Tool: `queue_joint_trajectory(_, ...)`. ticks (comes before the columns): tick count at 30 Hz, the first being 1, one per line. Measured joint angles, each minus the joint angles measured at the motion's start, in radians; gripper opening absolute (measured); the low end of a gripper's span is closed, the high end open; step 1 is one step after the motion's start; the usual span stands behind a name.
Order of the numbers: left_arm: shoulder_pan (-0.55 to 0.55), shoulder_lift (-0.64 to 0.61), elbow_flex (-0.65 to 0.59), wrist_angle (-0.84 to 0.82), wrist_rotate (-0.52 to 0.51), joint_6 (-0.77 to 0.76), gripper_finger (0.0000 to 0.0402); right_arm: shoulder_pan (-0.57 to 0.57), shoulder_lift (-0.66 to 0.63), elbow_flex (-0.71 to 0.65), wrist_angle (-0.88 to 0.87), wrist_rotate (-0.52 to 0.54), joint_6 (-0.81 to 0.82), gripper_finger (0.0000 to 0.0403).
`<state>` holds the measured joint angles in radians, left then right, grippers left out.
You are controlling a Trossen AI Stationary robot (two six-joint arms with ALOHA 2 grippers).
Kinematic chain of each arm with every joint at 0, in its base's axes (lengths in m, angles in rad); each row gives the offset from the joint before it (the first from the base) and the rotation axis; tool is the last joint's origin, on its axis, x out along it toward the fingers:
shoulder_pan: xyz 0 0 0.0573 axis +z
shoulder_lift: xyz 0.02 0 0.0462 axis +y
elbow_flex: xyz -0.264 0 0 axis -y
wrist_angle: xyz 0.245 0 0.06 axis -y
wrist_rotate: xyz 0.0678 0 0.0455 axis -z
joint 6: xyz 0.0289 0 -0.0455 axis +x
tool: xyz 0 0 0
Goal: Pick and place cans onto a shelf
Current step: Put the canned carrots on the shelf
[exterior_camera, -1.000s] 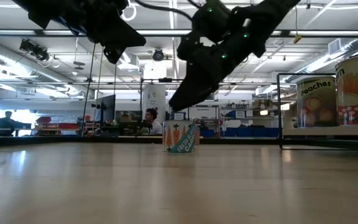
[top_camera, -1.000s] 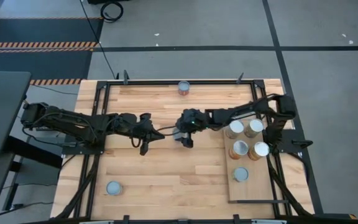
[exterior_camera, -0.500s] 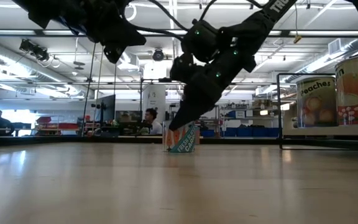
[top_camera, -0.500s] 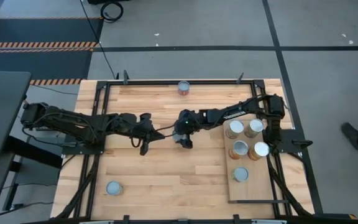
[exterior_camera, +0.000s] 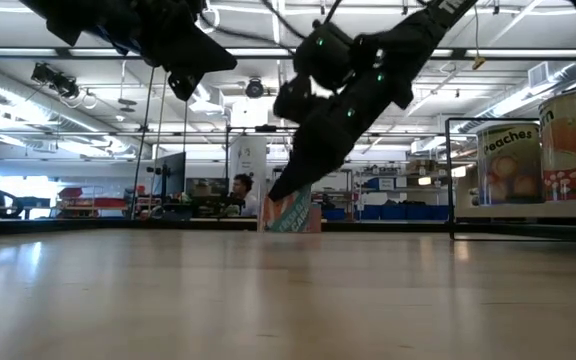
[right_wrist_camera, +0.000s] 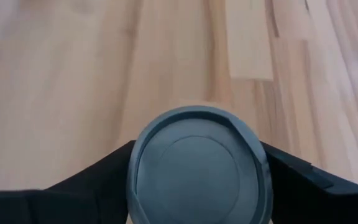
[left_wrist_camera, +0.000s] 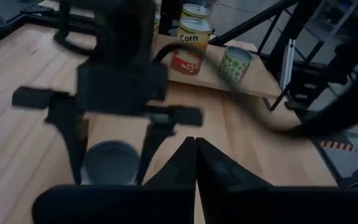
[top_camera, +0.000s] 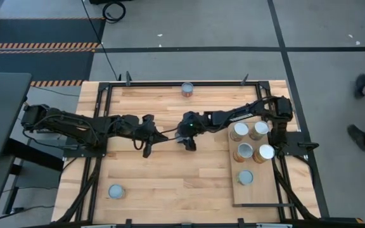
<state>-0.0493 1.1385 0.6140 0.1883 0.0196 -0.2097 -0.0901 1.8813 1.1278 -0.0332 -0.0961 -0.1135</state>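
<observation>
Grey-topped can (right_wrist_camera: 199,167) sits clamped in right pincer (top_camera: 187,140) (left pincer (top_camera: 146,151) closed alongside).

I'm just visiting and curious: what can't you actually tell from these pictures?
- High view: the can under the right hand is nearly all covered by the arm.
- Low view: that can's label is partly behind the hand, unreadable.
- Right wrist view: only its grey top shows; the label is hidden.
- High view: labels of cans on the shelf are unseen from above.

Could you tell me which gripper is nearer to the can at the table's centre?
Right. The right gripper has its fingers on either side of the can, which looks tilted in the low view. The left gripper hangs shut beside it, clearly apart.
</observation>
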Motion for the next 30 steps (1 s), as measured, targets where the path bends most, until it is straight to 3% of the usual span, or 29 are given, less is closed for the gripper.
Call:
queue_joint_trajectory(4, 0.000, 0.000, 0.000, -0.003, 0.000, -0.066, 0.0011, 0.045, -0.110, 0.000, -0.096, 0.024, 0.012, 0.0288)
queue_joint_trajectory(13, -0.001, -0.002, 0.000, -0.001, 0.056, -0.063, 0.0011, 0.275, -0.460, 0.000, -0.417, 0.233, 0.189, 0.0288)
queue_joint_trajectory(24, -0.090, 0.000, 0.000, 0.210, 0.063, 0.013, 0.0011, 0.606, -0.783, 0.000, -0.621, 0.194, 0.389, 0.0288)
queue_joint_trajectory(30, -0.130, 0.000, 0.000, 0.346, 0.063, 0.100, 0.0011, 0.721, -0.853, 0.000, -0.836, 0.172, 0.304, 0.0288)
